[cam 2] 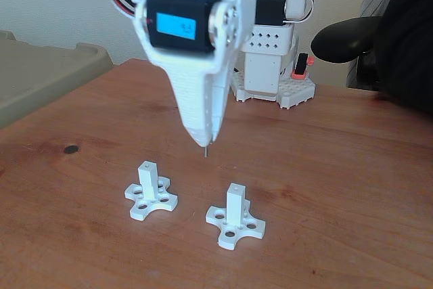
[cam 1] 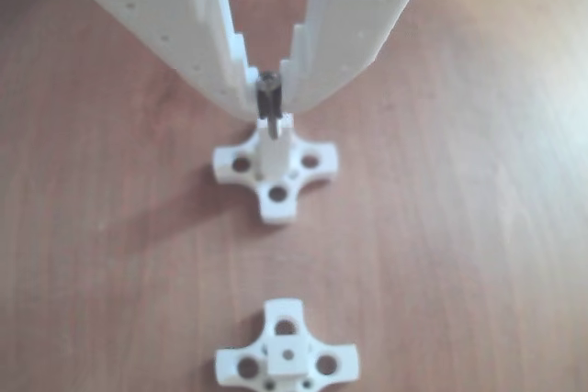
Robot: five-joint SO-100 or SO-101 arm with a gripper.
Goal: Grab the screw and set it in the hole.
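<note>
White claw point(cam 1: 268, 103) gripping screw point(cam 1: 268, 100) near post point(cam 1: 273, 149)

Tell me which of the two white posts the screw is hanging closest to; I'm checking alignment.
The post farther up in the other view, closest to the pincer and its screw. The other post stands apart, near the bottom edge.

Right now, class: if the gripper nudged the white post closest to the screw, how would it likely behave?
The post looks like light plastic, so it would probably slide on the smooth table. Its wide cross-shaped base should resist tipping. The screw, pinched in the gripper, looks stiff.
</note>
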